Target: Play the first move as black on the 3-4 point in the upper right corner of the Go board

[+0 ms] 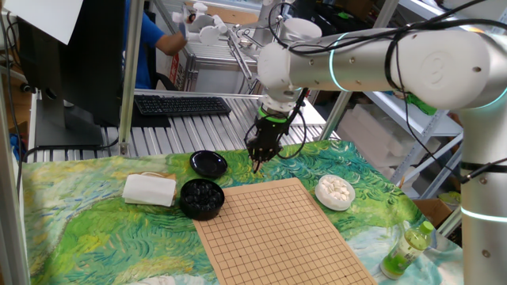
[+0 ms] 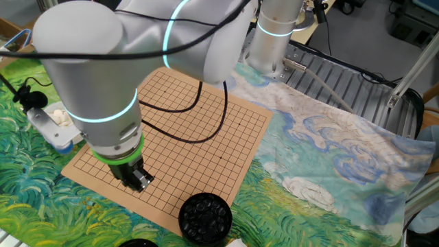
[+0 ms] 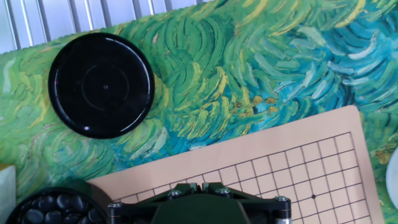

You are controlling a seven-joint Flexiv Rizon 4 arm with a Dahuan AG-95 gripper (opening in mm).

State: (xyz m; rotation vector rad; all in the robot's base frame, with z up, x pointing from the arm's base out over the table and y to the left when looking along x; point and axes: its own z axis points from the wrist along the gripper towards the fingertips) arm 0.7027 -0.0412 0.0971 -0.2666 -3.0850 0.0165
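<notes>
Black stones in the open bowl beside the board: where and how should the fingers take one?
From straight above. The bowl of black stones opens upward and its wall blocks any side approach. Pinch one top stone across its round edge; stones are small and glossy, so the gripper probably needs narrow jaws.

Table (image 1: 182, 131) (metal slats): painted cloth (image 1: 95, 222) on it, keyboard (image 1: 181, 104) behind.
</notes>
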